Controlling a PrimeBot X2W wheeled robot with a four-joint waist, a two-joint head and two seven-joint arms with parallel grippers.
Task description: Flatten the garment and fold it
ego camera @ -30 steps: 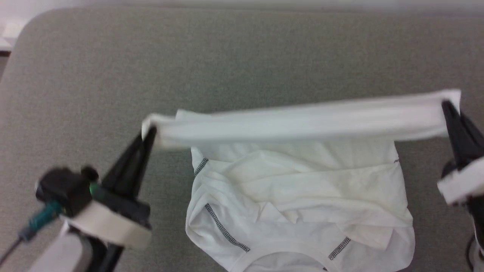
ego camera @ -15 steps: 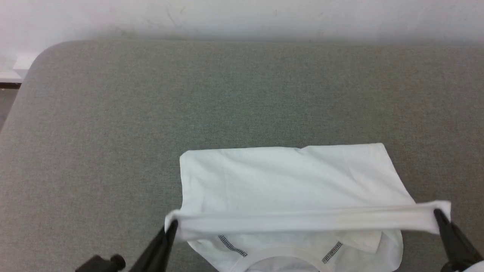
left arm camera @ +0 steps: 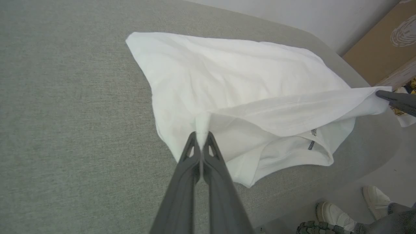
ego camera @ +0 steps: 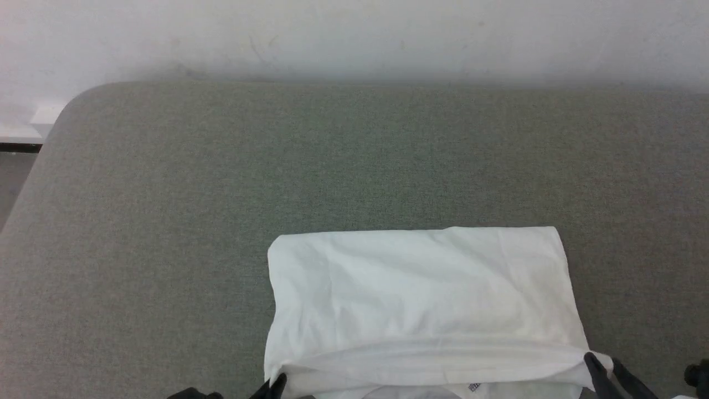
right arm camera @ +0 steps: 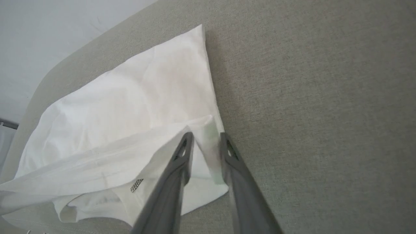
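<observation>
The left gripper point(left arm camera: 202, 134) is pinched tight on one raised corner of the garment point(ego camera: 421, 293), the right gripper point(right arm camera: 206, 138) stands with its fingers parted around the opposite corner, and the white cloth, folded over on itself, lies by the near edge of the grey padded surface point(ego camera: 221, 194).

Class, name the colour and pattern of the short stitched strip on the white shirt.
Grey zigzag stitching on the white garment, clearest in the right wrist view.
</observation>
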